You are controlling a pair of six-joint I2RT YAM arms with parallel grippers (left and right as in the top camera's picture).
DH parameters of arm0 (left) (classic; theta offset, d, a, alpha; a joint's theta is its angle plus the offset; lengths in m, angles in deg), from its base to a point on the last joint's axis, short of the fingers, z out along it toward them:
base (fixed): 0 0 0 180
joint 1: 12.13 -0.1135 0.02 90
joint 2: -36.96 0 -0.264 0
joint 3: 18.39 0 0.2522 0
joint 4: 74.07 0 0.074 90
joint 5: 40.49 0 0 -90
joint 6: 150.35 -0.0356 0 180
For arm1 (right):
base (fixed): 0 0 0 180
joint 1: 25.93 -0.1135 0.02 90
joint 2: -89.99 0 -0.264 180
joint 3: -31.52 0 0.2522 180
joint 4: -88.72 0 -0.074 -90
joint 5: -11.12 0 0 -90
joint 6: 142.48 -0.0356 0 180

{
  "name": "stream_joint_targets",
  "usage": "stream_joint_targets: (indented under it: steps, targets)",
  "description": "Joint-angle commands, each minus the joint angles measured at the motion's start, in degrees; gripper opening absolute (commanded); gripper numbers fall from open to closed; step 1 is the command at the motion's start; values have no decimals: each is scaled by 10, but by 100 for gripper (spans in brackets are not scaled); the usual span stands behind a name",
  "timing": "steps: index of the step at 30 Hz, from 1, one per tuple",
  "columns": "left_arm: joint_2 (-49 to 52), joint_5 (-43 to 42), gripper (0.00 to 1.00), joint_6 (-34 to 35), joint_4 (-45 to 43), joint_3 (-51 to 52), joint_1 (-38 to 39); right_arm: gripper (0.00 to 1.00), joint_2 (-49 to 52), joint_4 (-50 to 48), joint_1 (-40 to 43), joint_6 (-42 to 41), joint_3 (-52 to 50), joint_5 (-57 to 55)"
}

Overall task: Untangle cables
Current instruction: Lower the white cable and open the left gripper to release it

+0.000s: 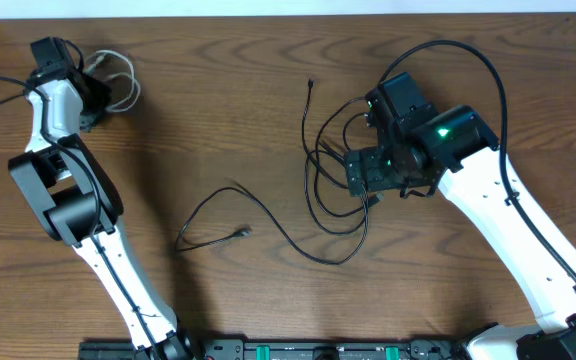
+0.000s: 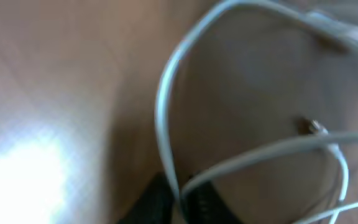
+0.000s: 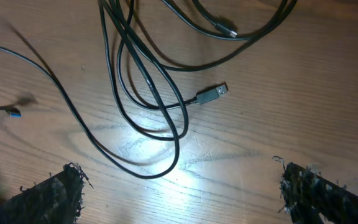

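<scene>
A white cable (image 1: 118, 75) lies looped at the far left of the table. My left gripper (image 1: 96, 90) is shut on it; in the left wrist view the white cable (image 2: 166, 106) runs between the black fingertips (image 2: 182, 202). Black cables (image 1: 328, 170) lie looped right of centre, one long strand (image 1: 268, 215) trailing left to a small plug (image 1: 243, 232). My right gripper (image 1: 373, 172) hovers open over the black loops. In the right wrist view the black loops (image 3: 148, 93) and a USB plug (image 3: 213, 93) lie ahead of the open, empty jaws (image 3: 182, 193).
Thick black cords (image 1: 488, 70) run along the right arm. The wooden table (image 1: 218, 120) ends at a white strip along the back. The arm bases stand along the front edge (image 1: 288, 350).
</scene>
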Motion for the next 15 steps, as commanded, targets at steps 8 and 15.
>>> stream_joint_targets:
  steps: [8,15]
  targets:
    - [-23,-92,17,-106,-63,-150,-31,99,2,31,-2,6,-2,12]
    - [-70,-92,98,-181,20,-210,-64,99,2,25,-2,6,-2,13]
